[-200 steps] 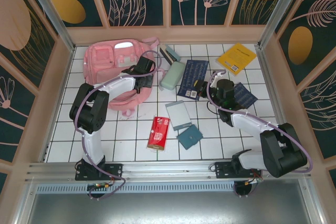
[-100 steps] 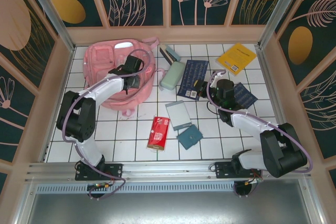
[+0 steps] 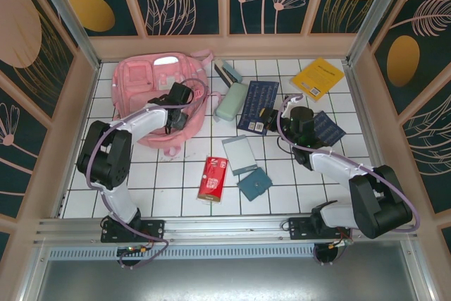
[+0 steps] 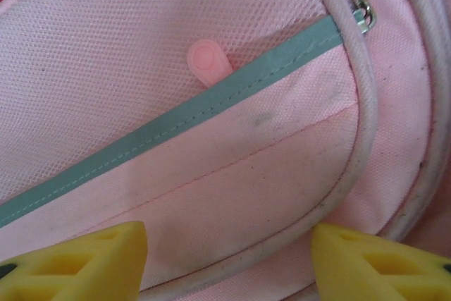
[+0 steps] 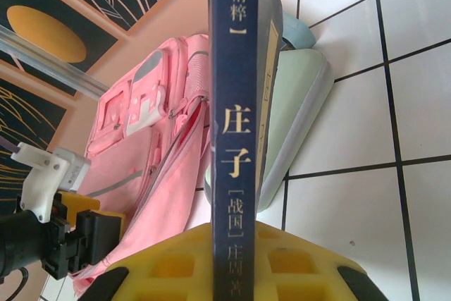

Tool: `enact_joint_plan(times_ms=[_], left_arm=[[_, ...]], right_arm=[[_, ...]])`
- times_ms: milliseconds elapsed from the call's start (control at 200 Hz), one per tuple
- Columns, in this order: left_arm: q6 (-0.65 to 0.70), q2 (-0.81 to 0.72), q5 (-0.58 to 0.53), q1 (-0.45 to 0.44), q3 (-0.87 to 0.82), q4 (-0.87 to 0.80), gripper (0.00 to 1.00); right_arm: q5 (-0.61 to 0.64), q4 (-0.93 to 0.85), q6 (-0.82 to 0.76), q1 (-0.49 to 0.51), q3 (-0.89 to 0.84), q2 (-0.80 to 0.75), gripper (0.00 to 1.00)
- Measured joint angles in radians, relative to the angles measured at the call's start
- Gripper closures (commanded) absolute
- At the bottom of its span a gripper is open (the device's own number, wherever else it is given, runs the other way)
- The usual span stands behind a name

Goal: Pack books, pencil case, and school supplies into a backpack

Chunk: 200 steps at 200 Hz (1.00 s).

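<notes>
the tiled counter point(image 3: 176, 181) is seen from a fixed camera high behind its near edge, tilted down and set far enough back that all of it is taken in. the left wrist camera is held very close over the pink backpack point(image 4: 246, 174), faced straight into its fabric past the left end effector point(image 4: 229, 259). the right wrist camera is aimed low across the counter, along a navy book point(image 5: 236, 103) at the right end effector point(image 5: 236, 266). the backpack is shared by all three views.
</notes>
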Motion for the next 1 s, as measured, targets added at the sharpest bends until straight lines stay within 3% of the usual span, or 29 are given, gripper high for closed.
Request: enact_joint_plan(times_ms=[130,225,310,385,435,686,1001], left_arm=[[0.029,-0.002,-0.022,0.000,-0.024,0.033,0.31],[0.052,-0.002,-0.044,-0.009,-0.039,0.060,0.37],[0.071,0.000,-0.070,-0.022,-0.044,0.074,0.54],[0.084,0.014,-0.087,-0.032,-0.044,0.079,0.86],[0.094,0.024,-0.097,-0.037,-0.044,0.078,1.00],[0.103,-0.013,-0.153,-0.040,-0.012,0.035,1.00],[0.042,-0.021,-0.171,-0.036,0.312,-0.151,1.00]], right_arm=[[0.000,0.000,0.000,0.000,0.000,0.000,1.00],[-0.004,0.000,0.003,0.000,0.000,0.000,1.00],[-0.008,0.000,0.003,0.001,0.000,0.001,1.00],[-0.010,0.001,0.003,0.002,0.000,0.004,1.00],[-0.012,0.001,0.003,0.002,0.000,0.006,1.00],[-0.029,0.002,0.003,0.013,0.000,0.010,1.00],[-0.135,0.056,0.033,0.085,0.011,0.033,1.00]])
